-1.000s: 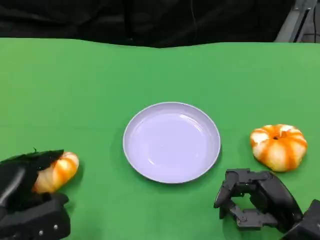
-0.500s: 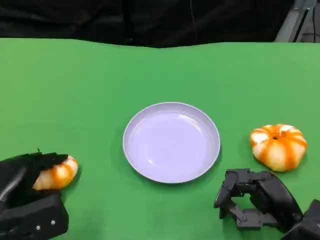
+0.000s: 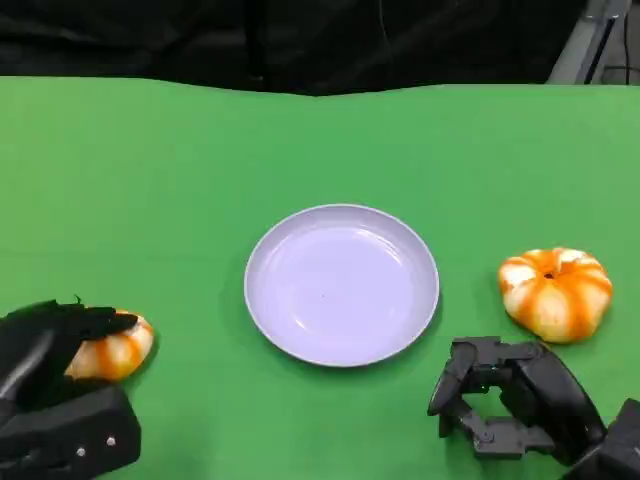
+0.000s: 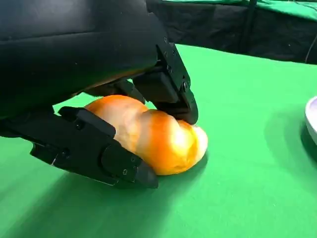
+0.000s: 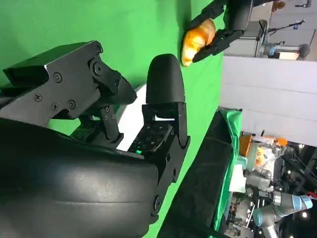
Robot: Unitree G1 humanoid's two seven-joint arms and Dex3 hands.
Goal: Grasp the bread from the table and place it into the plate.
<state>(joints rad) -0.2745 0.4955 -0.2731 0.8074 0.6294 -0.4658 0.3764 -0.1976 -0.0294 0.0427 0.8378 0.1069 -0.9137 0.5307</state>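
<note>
A: Head view first. Seeing the left hand (image 3: 55,385) at the lower left, wrapping its fingers (image 3: 85,320) over the bread (image 3: 115,350). Lying on the green desk (image 3: 150,180), well apart from the plate (image 3: 341,284) in the middle.

B: And on the other side?

A: Resting the right hand (image 3: 510,400) near the plate's rim, fingers curled in, holding nothing. Sitting just beyond it, a second orange-and-white striped bun (image 3: 555,293).

B: Left wrist view?

A: Gripping the bread (image 4: 153,139) from both sides, one finger (image 4: 168,84) pressing from above, another (image 4: 94,148) lying along it low by the desk (image 4: 237,124). Touching the cloth with its underside. Showing a bit of the plate (image 4: 312,119) at the edge.

B: Right wrist view?

A: Looking past the right hand (image 5: 124,109), fingers bent in on nothing. Showing far off the left hand (image 5: 225,22) clasping the bread (image 5: 198,39).
</note>
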